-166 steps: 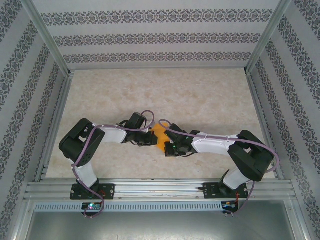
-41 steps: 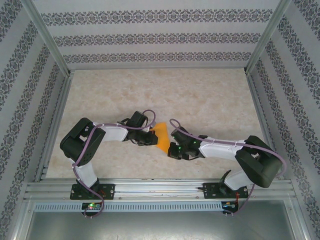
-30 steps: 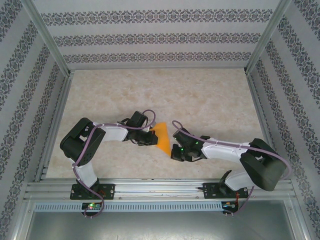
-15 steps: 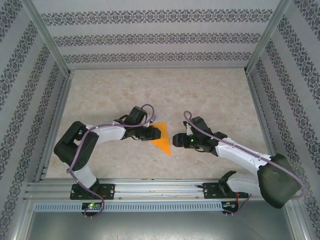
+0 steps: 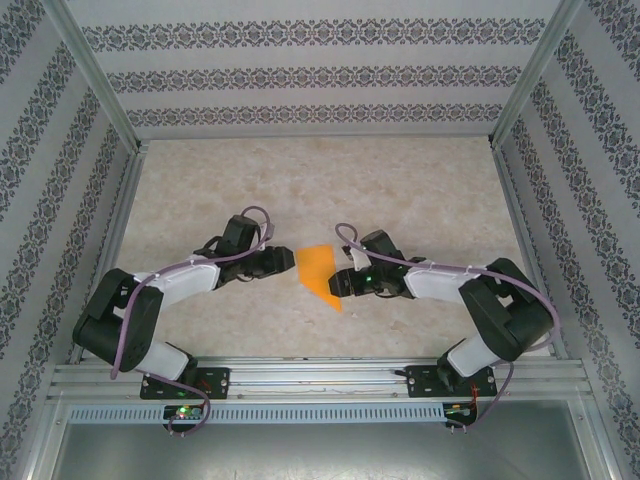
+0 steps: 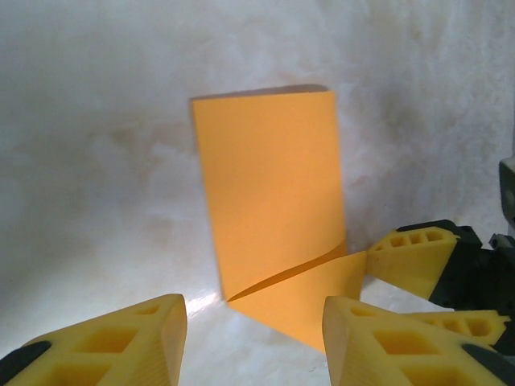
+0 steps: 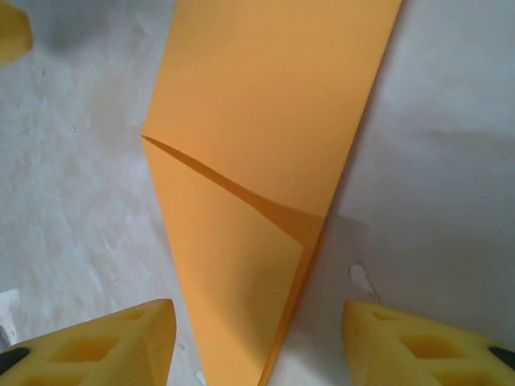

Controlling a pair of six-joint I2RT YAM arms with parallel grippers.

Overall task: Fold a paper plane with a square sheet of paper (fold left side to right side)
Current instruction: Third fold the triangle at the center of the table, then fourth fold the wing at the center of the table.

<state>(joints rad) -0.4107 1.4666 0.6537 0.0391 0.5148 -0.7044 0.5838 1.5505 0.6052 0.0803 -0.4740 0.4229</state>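
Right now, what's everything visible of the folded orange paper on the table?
The thin, bright orange paper sheet lies flat on the beige marbled table. Plain, unmarked, folded into a long strip: square-cut at the far end, tapering to a point at the near end, where a diagonal flap is folded over along a sharp crease, its edge slightly raised. The left gripper and right gripper flank it, jaws open; neither grips it.
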